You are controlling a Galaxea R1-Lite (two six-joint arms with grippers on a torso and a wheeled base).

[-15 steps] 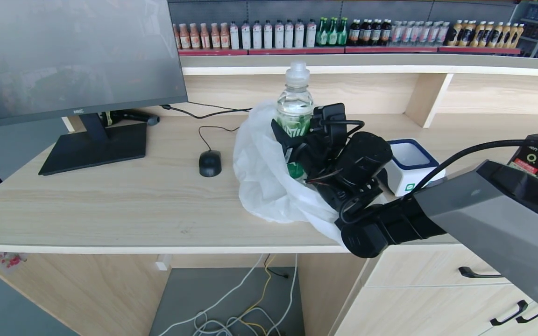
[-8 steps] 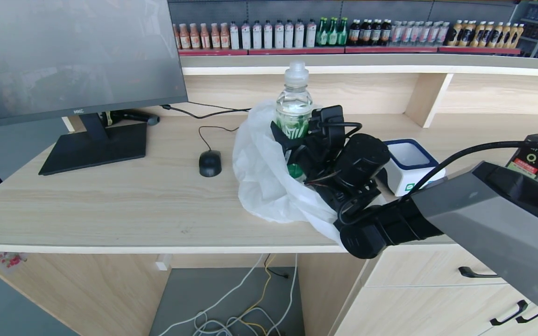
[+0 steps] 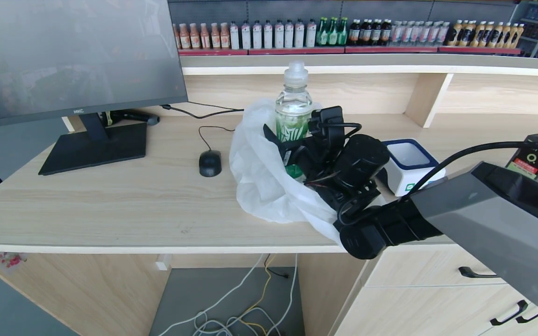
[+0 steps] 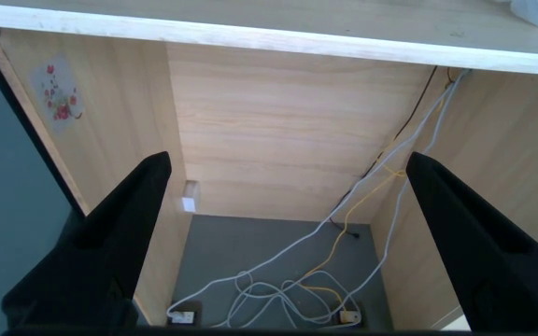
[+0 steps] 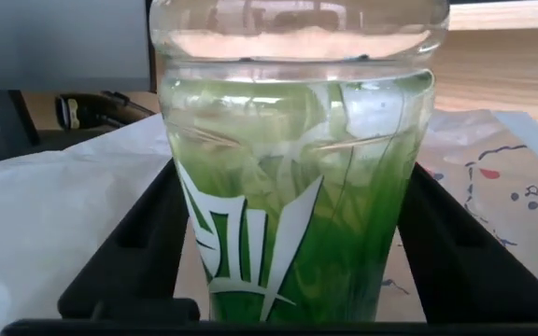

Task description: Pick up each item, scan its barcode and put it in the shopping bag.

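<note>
The right claw (image 3: 294,135) is opening around the labelled middle of the bottle (image 3: 293,105), with one finger on either side. The bottle stands upright at the open mouth of the bag (image 3: 259,179), which lies slumped on the worktop (image 3: 110,205). Its base is hidden behind plastic and claw, so I cannot tell whether it rests on anything. The left claw (image 4: 288,163) hangs spread wide in front of the worktop edge, holding nothing. The chief risk is letting go too high or off-centre. The bottle is tall and the bag is limp, with no walls to steady it, so the bottle could tip out and roll across the worktop. The crumpled plastic may also give the base an uneven seat. On the way out, a finger could catch the thin plastic and drag the bag, or the forearm could nudge the scanner (image 3: 409,163) just beside it.
</note>
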